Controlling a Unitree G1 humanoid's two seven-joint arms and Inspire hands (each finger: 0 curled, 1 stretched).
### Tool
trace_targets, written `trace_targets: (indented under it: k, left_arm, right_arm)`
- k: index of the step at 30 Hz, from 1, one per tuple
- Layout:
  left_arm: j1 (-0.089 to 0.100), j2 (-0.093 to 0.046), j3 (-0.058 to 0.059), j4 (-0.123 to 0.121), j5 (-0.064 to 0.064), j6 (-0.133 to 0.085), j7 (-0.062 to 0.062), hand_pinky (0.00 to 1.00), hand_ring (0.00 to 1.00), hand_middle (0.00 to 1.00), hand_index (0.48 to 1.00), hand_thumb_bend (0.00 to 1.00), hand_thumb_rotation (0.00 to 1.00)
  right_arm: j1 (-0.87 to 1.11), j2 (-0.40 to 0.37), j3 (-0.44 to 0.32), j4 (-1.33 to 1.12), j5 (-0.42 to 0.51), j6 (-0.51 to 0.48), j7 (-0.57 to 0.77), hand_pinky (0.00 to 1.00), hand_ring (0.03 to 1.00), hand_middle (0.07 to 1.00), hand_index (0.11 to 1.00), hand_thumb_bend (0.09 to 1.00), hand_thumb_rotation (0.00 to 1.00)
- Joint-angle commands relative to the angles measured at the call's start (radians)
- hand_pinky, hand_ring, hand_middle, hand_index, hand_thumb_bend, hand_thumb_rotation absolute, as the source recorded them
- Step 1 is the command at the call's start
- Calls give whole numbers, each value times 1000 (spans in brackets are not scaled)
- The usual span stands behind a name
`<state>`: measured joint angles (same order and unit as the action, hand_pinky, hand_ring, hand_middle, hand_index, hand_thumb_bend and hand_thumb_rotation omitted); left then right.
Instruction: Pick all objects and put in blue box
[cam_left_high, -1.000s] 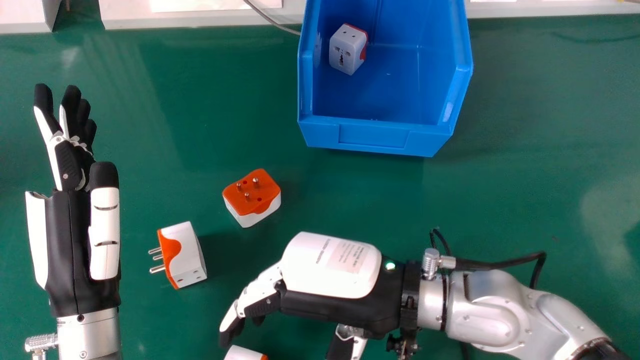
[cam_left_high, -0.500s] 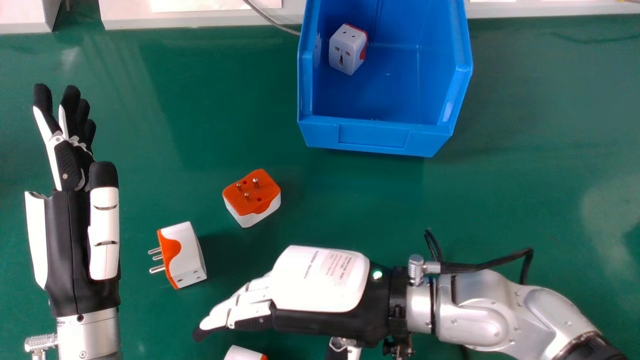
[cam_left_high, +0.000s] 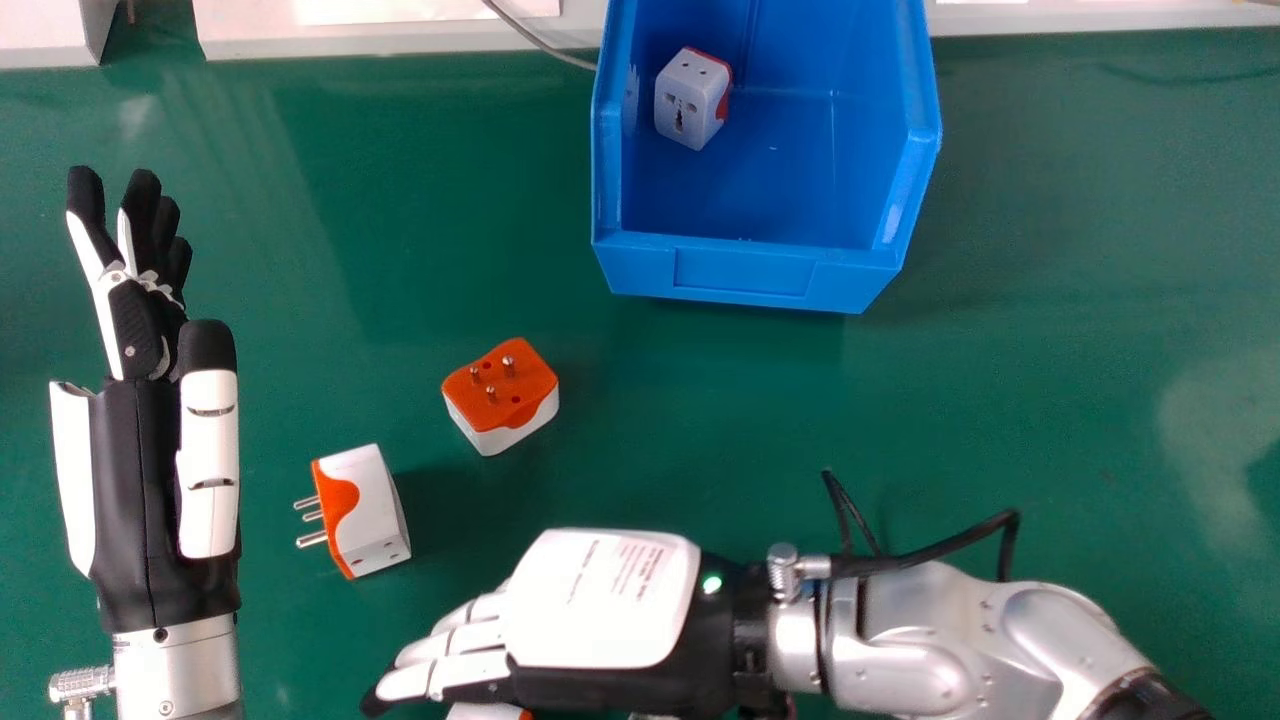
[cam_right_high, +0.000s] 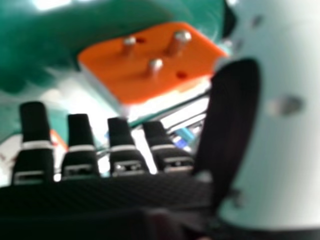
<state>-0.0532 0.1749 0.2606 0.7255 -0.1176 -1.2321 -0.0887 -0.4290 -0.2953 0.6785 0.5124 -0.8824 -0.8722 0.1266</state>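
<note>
The right hand (cam_left_high: 600, 610) is near the bottom edge in the head view, its fingers straight and pointing left, over a white and orange adapter (cam_left_high: 487, 712) partly hidden beneath it. In the right hand view, the open right hand (cam_right_high: 120, 150) has an orange-faced adapter (cam_right_high: 150, 65) with metal pins before its fingers and thumb. The left hand (cam_left_high: 145, 330) lies open at the left, fingers pointing away. Between the hands are a white adapter (cam_left_high: 375, 515) on its side and another (cam_left_high: 500, 390) with pins up. One adapter (cam_left_high: 690, 98) rests inside the blue box (cam_left_high: 745, 272).
The green table (cam_left_high: 1050, 250) runs under everything. A white ledge (cam_left_high: 400, 38) borders its far edge, with a grey cable (cam_left_high: 540, 40) hanging over it beside the box. A black cable (cam_left_high: 925, 550) loops above the right wrist.
My right hand has moved left and down toward the near edge, and its fingers have straightened. The left hand and the adapters keep their places on the table.
</note>
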Motion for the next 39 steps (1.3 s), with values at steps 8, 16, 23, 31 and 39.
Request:
trace_targets:
  k: [8,16,23,31,39]
  left_arm:
    - [-6,5,1,-9,0,-14,-2,1000,1000,1000,991,410,937]
    - [1,5,0,-16,-1,-14,-3,1000,1000,1000,992,411,932]
    - [1,3,0,-13,-2,-14,-3,1000,1000,1000,992,410,929]
    - [2,7,1,-21,-6,-7,-4,1000,1000,1000,993,402,926]
    - [-5,7,2,-15,-2,-11,-2,1000,1000,1000,993,406,925]
  right_arm:
    - [-84,76,83,156,-64,49,-98,694,860,895,904,1000,280]
    - [-117,119,172,228,-114,73,-200,700,865,901,908,1000,272]
    - [-140,126,224,257,-134,79,-250,702,863,905,914,1000,269]
    - [-158,136,282,282,-157,98,-285,694,853,888,909,1000,273]
    - [-176,133,301,286,-147,106,-264,690,841,884,887,1000,226]
